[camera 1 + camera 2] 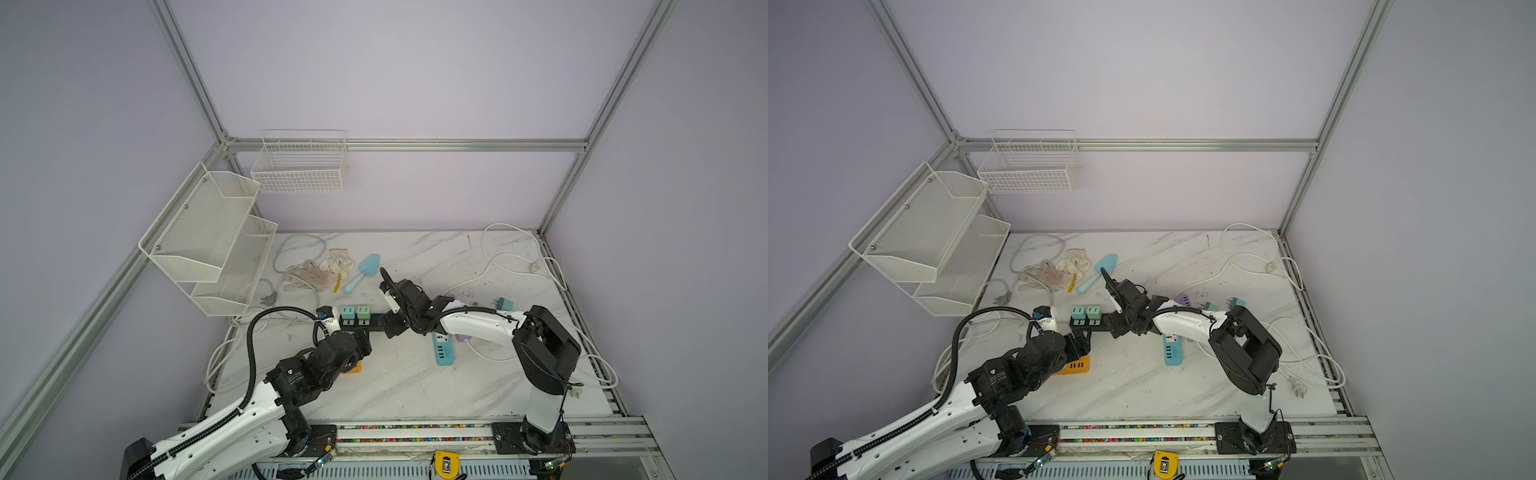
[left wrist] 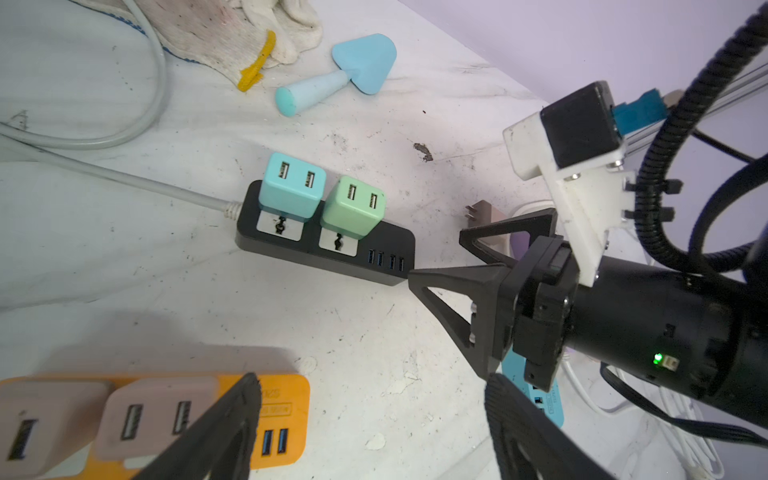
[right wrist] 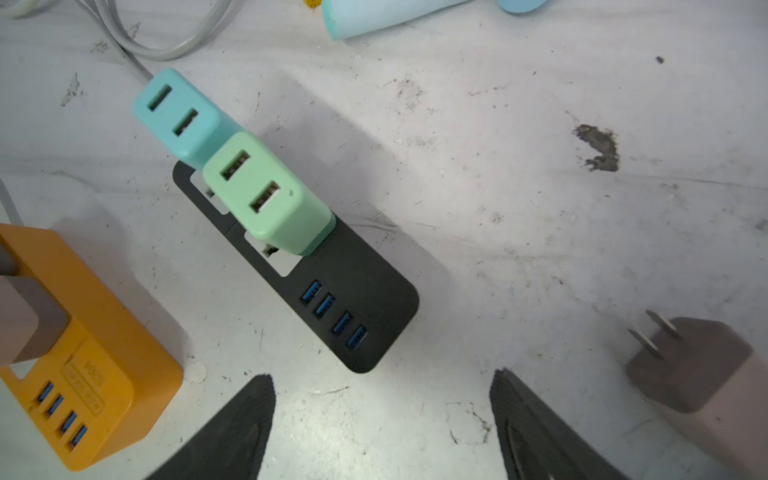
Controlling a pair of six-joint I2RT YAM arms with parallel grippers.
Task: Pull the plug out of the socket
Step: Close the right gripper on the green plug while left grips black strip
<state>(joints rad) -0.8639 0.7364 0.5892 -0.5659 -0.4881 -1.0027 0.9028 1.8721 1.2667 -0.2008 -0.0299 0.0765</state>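
Observation:
A black socket strip [image 2: 395, 243] [image 3: 374, 291] [image 1: 374, 323] lies mid-table with a light blue plug [image 2: 291, 187] [image 3: 178, 112] [image 1: 348, 312] and a green plug [image 2: 353, 208] [image 3: 266, 195] [image 1: 363, 312] seated in it. My right gripper [image 3: 384, 380] [image 2: 436, 257] [image 1: 388, 326] stands open just off the strip's USB end, nothing between its fingers. A loose brownish-pink plug [image 3: 698, 370] [image 2: 484, 212] lies beside it, prongs bare. My left gripper [image 2: 374, 390] [image 1: 362, 337] is open above the table, one finger over the end of an orange socket strip [image 2: 286, 415] [image 3: 83, 353] that holds pink plugs [image 2: 153, 415].
A blue socket strip [image 1: 442, 351] [image 1: 1171, 351] lies under the right arm. Behind the black strip are a light blue trowel [image 1: 361, 272], work gloves [image 1: 324, 270] and grey cable [image 2: 124, 174]. White cables [image 1: 519, 257] loop at the right; wire baskets [image 1: 216, 232] hang at the left.

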